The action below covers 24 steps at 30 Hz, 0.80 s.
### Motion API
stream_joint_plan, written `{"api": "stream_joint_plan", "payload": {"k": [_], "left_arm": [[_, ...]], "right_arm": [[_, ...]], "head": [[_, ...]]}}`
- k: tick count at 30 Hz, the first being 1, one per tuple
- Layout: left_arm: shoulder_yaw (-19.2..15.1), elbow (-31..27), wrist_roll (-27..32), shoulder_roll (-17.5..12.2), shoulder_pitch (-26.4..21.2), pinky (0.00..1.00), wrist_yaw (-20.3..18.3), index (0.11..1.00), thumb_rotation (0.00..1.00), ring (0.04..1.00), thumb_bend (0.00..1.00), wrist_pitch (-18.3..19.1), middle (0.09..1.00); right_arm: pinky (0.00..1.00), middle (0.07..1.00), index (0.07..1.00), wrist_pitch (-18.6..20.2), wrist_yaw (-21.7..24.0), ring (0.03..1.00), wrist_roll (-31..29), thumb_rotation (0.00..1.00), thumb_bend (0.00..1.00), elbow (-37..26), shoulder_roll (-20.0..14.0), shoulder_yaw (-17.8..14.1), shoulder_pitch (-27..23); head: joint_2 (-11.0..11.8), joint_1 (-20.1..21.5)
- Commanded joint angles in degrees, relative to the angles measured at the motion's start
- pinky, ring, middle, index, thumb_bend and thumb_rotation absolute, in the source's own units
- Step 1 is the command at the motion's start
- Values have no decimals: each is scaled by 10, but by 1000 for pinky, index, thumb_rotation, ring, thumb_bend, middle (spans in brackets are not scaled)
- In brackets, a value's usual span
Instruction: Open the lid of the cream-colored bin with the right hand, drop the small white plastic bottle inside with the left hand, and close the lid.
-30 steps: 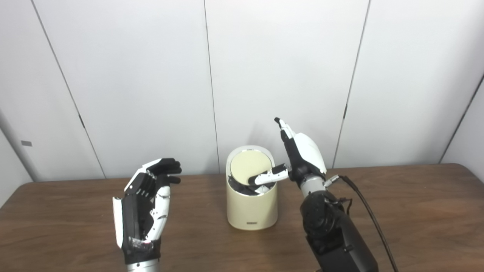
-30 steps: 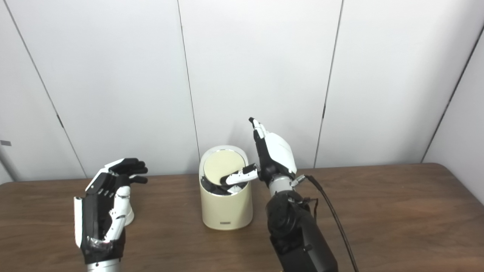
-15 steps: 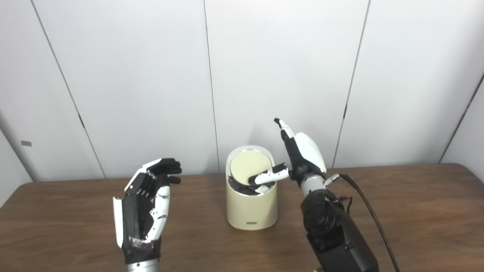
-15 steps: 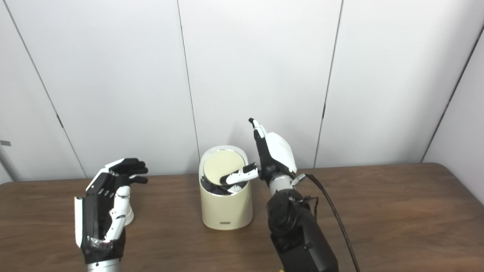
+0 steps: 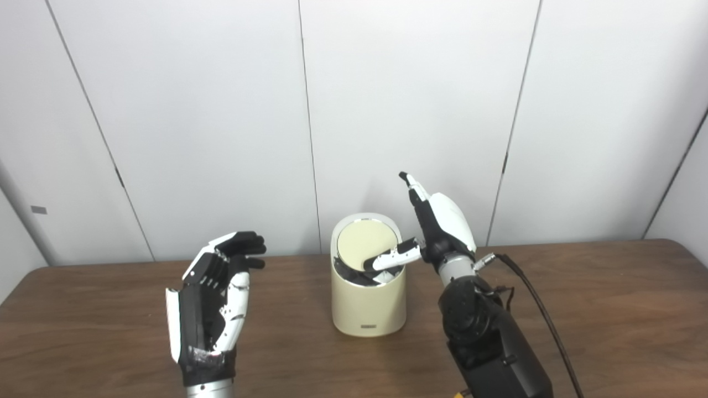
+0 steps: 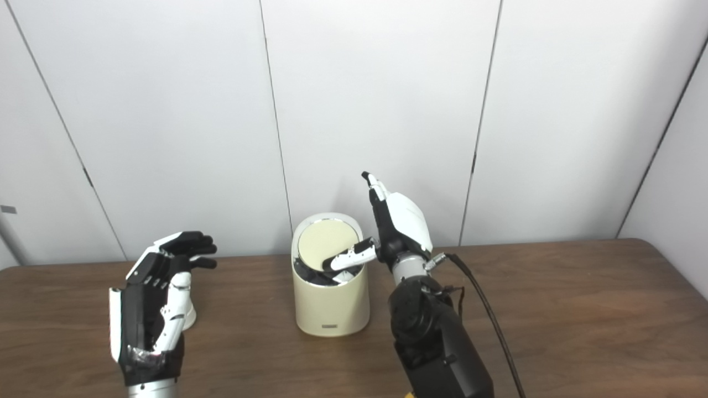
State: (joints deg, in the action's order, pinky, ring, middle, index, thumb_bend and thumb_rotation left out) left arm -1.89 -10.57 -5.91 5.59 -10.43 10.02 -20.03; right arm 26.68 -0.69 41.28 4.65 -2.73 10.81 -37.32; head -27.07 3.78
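Observation:
The cream-colored bin (image 5: 368, 309) stands mid-table. Its round lid (image 5: 362, 242) is tilted, leaving a dark gap at the front of the opening. My right hand (image 5: 442, 224) is just right of the bin, open, with its fingers pointing up. Its thumb (image 5: 394, 257) reaches left over the rim and rests against the lid's lower edge. My left hand (image 5: 213, 298) is raised left of the bin, partly closed and empty, palm toward the bin. A small white object (image 6: 189, 316), probably the bottle, shows on the table behind that hand only in the right eye view.
The brown wooden table (image 5: 608, 309) ends at a white panelled wall (image 5: 415, 83) close behind the bin. A black cable (image 5: 545, 318) runs from my right wrist down across the table's right side.
My right hand has stayed in place, with the thumb still on the lid. The left hand and the bin have not moved.

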Motion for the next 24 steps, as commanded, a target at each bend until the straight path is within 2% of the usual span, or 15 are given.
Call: {"api": "stream_joint_plan", "payload": {"k": [1,6,10,12,14,16,18,20,24], "left_arm": [[3,-20,1,3,-19,539,-3,638,496,624,282,-4,640],[3,-21,-1,3,-19,537,-3,634,497,621,280,-2,637],[2,-22,-1,2,-19,536,-3,635,501,621,278,-1,637],[2,-23,-4,3,-19,535,-2,635,502,620,278,1,636],[2,-22,-4,2,-19,534,-2,634,502,620,276,-1,635],[3,-21,-2,1,-19,534,-3,634,501,621,274,-2,636],[3,-21,1,1,-20,534,-4,634,502,622,275,-2,636],[3,-20,2,1,-20,534,-4,632,500,621,279,-2,636],[2,-21,1,1,-20,535,-4,634,499,620,286,-2,636]], "right_arm": [[937,966,959,2,0,947,14,51,906,2,-2,-2,-15],[923,960,950,1,-5,945,10,11,875,5,-6,5,-15],[937,966,956,2,4,950,6,71,879,0,-4,1,-12],[955,971,967,2,14,960,7,221,894,-6,-1,-4,-10],[956,972,973,2,18,963,-1,329,899,-10,2,-10,-7],[909,965,971,2,19,953,-12,439,909,-13,6,-18,-4],[819,955,961,1,24,926,-32,565,927,-16,10,-27,-1],[801,966,970,-4,33,918,-69,674,930,-20,11,-39,2],[753,934,946,-13,42,873,-115,805,914,-26,6,-45,8]], "head": [[-1,1],[-1,1],[-2,2],[-1,2],[-2,2],[-1,2],[-1,2],[-1,3],[-1,3]]}}
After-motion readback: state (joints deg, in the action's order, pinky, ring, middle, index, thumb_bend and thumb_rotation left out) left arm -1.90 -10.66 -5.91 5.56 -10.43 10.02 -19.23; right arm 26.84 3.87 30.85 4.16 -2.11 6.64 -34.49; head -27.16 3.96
